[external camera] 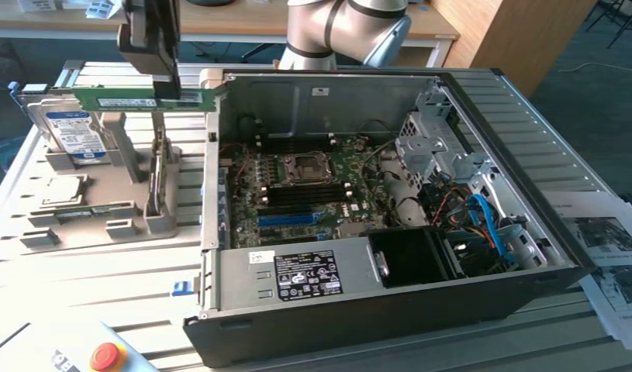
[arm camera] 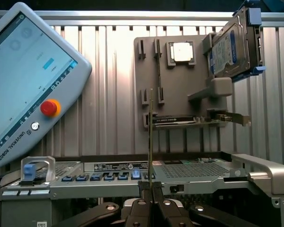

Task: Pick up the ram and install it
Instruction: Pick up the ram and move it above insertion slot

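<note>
Exterior view first: the gripper is clamped on the ram. The green stick hangs level in the air above the grey holder, on the exterior view's left of the open computer case. The hard drive stands upright in that holder, near the ram's outer end. Inside the case the motherboard lies exposed, well apart from the ram.

Over to the wrist view: the fingers pinch the ram edge-on, a thin line rising straight from between them, clear of the holder beyond. The teach pendant, red button showing, lies to one side.
</note>
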Available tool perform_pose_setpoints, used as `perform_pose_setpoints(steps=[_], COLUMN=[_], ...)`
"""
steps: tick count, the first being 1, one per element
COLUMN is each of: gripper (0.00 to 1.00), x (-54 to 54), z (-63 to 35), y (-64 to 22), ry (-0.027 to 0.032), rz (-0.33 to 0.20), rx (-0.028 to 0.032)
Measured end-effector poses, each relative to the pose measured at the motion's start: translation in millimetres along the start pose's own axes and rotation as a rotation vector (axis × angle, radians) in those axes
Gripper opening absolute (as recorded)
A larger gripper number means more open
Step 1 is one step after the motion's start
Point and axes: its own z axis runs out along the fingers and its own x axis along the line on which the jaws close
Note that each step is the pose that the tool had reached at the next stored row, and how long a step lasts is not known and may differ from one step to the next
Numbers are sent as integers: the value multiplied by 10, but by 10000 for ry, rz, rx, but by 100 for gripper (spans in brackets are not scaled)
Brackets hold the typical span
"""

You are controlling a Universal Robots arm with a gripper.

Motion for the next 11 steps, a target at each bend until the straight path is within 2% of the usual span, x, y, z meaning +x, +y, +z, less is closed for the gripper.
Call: perform_pose_setpoints(steps=[11], gripper=[12], x=[30], z=[-14], y=[-274], ry=[-26], rz=[-14], rx=[-1])
